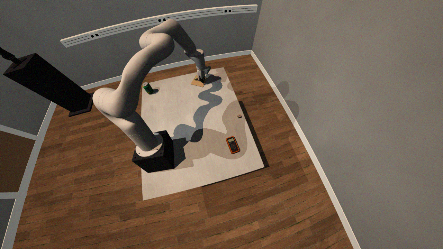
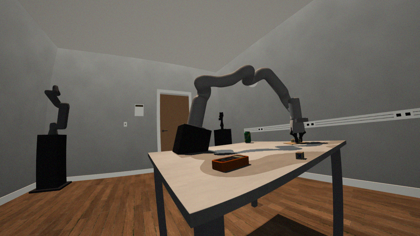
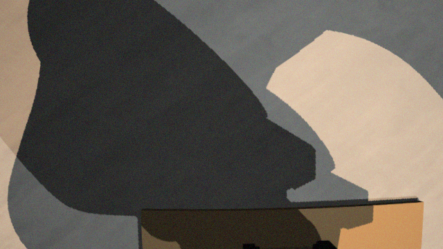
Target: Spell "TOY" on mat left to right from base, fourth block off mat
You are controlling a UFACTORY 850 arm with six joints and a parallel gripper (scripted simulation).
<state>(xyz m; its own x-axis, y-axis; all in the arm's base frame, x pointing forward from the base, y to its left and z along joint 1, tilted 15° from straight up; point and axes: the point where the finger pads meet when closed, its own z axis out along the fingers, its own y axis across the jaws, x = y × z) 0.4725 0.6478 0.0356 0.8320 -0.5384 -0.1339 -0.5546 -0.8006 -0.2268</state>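
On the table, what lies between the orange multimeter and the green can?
In the top view, no object lies between the orange multimeter and the green can: only bare table top crossed by the arm's shadow.

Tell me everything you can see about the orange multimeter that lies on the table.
The orange multimeter is a flat rectangular device with an orange casing around a dark face; a round dial and a small screen show from above. It lies flat on the pale wooden table, face up, near the edge far from the arm's base, inside a soft shadow. Nothing touches it except the table; the small lettered block stands apart.
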